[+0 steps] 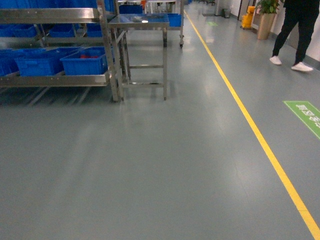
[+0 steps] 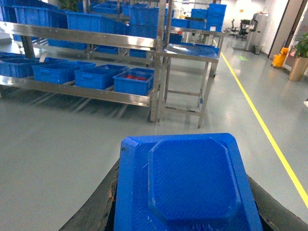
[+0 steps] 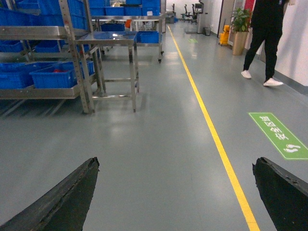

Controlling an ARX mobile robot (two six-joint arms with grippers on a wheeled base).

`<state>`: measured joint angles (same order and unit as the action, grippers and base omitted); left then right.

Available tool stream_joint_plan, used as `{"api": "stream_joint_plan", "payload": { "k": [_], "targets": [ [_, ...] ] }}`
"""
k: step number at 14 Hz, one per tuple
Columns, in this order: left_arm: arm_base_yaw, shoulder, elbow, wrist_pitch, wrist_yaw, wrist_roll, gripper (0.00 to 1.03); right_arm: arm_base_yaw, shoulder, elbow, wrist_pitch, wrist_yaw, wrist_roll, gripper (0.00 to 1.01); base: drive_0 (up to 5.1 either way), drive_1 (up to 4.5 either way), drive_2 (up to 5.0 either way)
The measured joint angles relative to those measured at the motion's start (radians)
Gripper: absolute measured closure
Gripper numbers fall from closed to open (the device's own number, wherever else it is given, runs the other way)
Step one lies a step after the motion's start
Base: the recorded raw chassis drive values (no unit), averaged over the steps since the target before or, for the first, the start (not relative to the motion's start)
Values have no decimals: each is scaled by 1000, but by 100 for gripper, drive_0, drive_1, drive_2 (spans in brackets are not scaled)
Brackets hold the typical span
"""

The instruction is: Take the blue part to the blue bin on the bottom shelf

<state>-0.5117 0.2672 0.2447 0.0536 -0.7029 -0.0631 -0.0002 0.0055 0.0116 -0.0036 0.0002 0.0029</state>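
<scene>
The blue part (image 2: 187, 183), a blocky piece with an octagonal raised face, fills the lower left wrist view. My left gripper (image 2: 185, 214) is shut on it, black fingers (image 2: 96, 207) showing on both sides. Ahead stands the steel rack; its bottom shelf (image 2: 86, 92) carries several blue crates. A plain blue bin (image 2: 98, 76) sits beside a like crate holding red packs (image 2: 135, 81). The same shelf (image 1: 55, 80) shows at the head view's upper left. My right gripper (image 3: 175, 163) hangs open over bare floor, nothing between its fingers. Neither gripper appears in the head view.
A steel table (image 1: 142, 22) stands at the rack's right end. A yellow floor line (image 1: 240, 105) runs along the aisle, with a green floor sign (image 1: 305, 115) to its right. A person (image 3: 264, 38) walks at the far right, near a potted plant (image 3: 240, 29).
</scene>
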Motion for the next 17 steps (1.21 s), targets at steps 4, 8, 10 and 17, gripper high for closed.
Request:
{"api": "stream_joint_plan", "payload": {
  "k": [4, 8, 10, 17],
  "targets": [
    [0, 0, 0, 0, 0, 0, 60, 0, 0, 0, -2, 0, 0, 3, -1, 402, -404],
    [0, 0, 0, -1, 0, 0, 60, 0, 0, 0, -2, 0, 0, 3, -8, 395, -411],
    [0, 0, 0, 2, 0, 0, 60, 0, 0, 0, -2, 0, 0, 3, -7, 396, -410],
    [0, 0, 0, -2, 0, 0, 60, 0, 0, 0, 0, 0, 0, 3, -4, 399, -407]
  ]
}}
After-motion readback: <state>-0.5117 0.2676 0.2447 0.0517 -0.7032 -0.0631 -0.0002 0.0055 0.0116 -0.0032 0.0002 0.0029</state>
